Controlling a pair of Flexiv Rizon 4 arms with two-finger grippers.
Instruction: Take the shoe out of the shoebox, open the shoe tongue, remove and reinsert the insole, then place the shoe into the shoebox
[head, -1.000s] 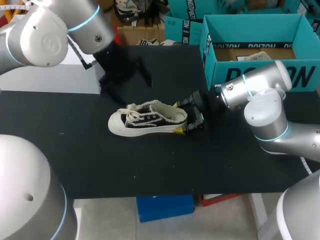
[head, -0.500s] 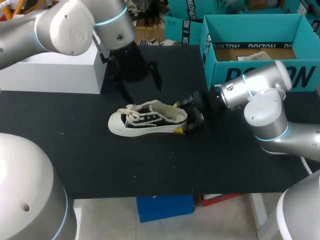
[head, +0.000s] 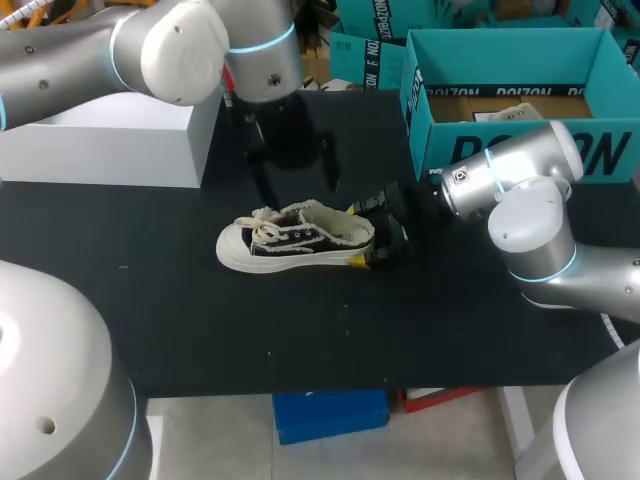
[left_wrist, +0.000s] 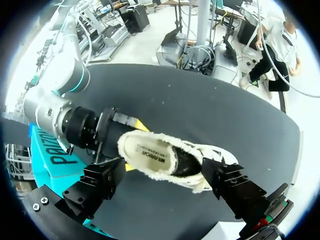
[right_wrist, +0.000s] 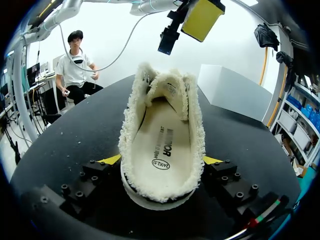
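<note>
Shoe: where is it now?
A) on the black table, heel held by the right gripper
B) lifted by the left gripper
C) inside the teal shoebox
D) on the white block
A: the shoe lies on the black table, the right gripper clamping its heel, outside the shoebox.

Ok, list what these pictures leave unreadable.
- Head view: floor of the teal cardboard shoebox, partly behind its front wall and my right arm.
- Wrist views: front of the cream insole, under the tongue of the black canvas sneaker.
- Head view: left tool tips, dark against the black table.
</note>
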